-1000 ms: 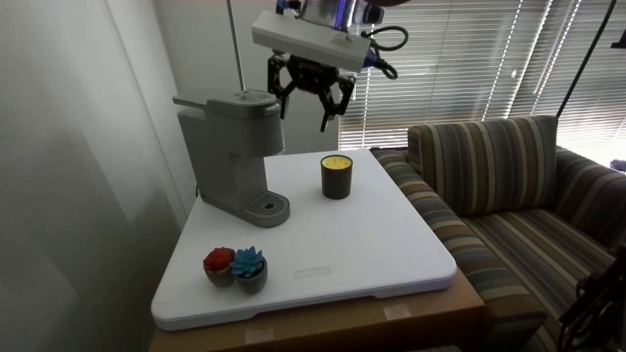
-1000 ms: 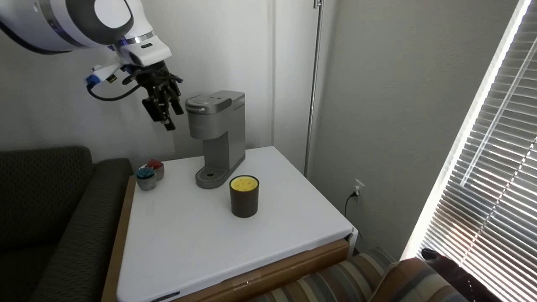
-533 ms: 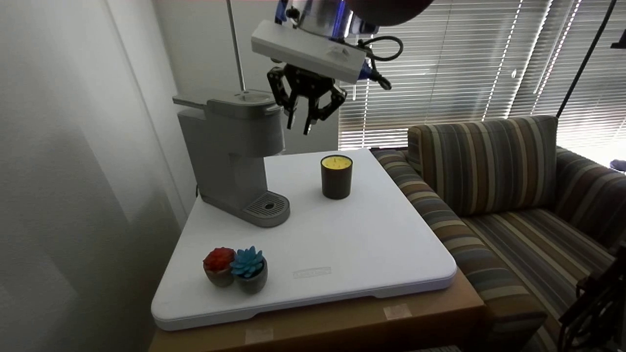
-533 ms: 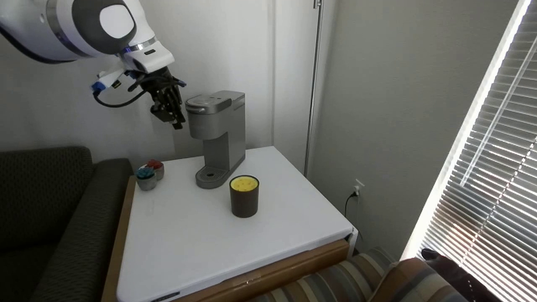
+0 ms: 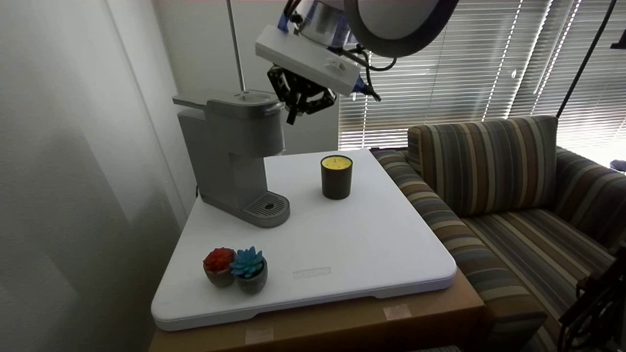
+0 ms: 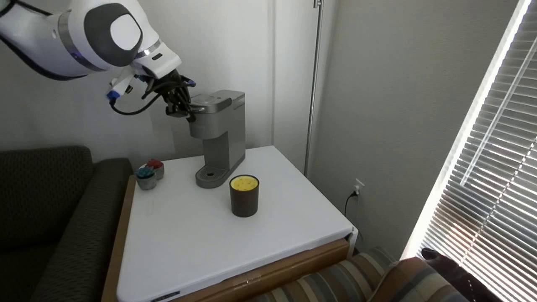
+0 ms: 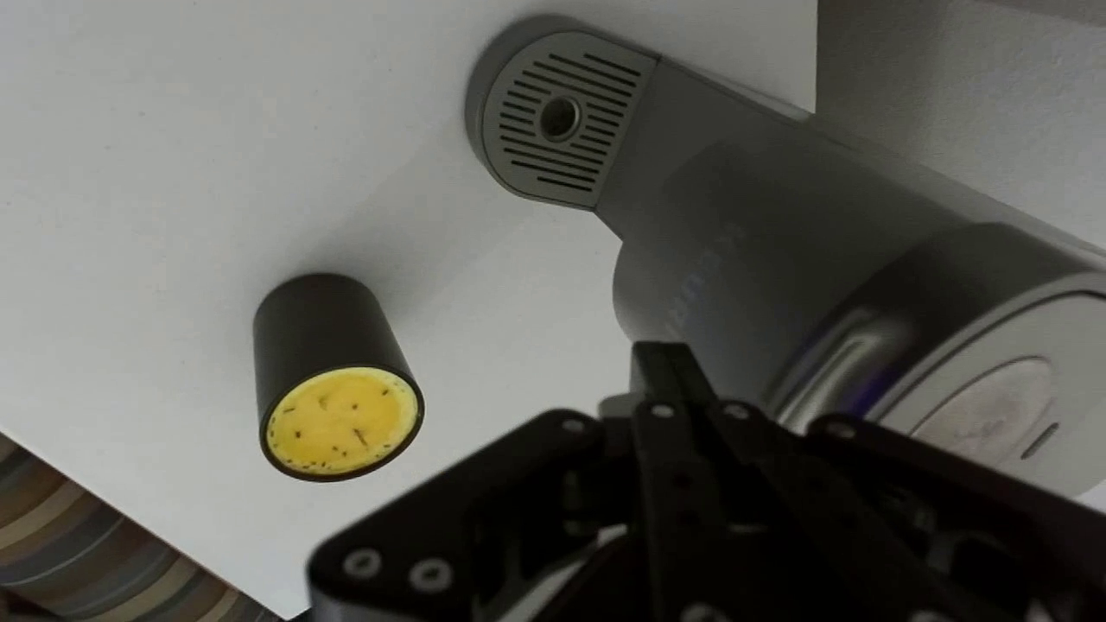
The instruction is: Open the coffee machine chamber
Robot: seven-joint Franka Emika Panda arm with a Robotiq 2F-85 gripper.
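The Robotiq gripper [image 7: 664, 354] had its jaws pressed together on nothing, just beside the front of the closed chamber lid [image 5: 239, 108], contact unclear. The grey single-serve coffee maker [image 5: 220, 151] stood upright on the white tabletop [image 5: 367, 234].

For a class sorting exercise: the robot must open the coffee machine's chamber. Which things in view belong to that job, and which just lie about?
For the job:
coffee machine
chamber lid
lid handle
Robotiq gripper

Just lying about:
yellow jar candle
red potted succulent
blue potted succulent
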